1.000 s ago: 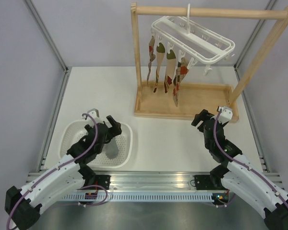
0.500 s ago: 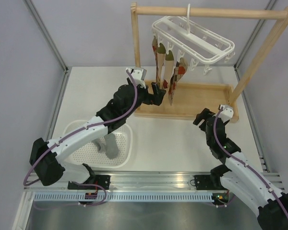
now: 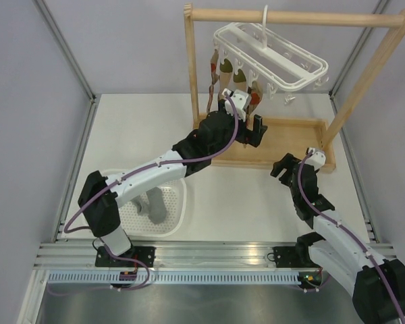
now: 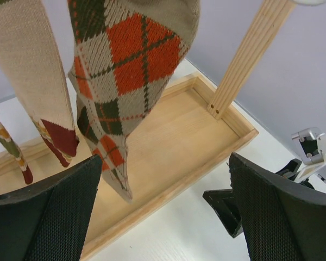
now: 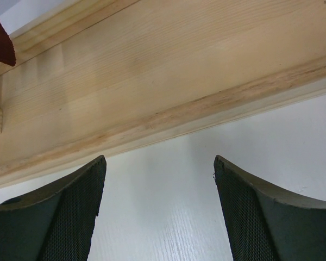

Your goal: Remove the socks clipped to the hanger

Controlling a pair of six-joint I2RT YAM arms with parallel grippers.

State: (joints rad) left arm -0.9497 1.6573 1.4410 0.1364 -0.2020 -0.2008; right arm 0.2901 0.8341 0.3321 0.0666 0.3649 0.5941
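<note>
Table (image 3: 142, 135) is plain white, and the biggest thing on it is the wooden rack (image 3: 293, 18), a rail up top with a shallow tray at the bottom, sitting at the back right. Left arm is stretched way out across the table toward the rack; right arm is tucked in closer, near the tray's front right corner. White perforated basket (image 3: 98, 185) sits front left with a grey sock (image 3: 155, 209) lying in it. The hanger (image 3: 283, 57) dangles by its hook from the rail, tilted, and the socks (image 3: 224, 67) are bunched on the clips at its left end, hanging down over the tray. Left gripper (image 3: 251, 131) is right in front of them with its jaws spread wide and nothing in them; on its wrist cam an orange and olive argyle sock (image 4: 136, 60) hangs just ahead of the fingers, and I can't tell if it touches them. Right gripper (image 3: 283, 165) is also opened up and empty, over bare table just beside the tray's front edge.
</note>
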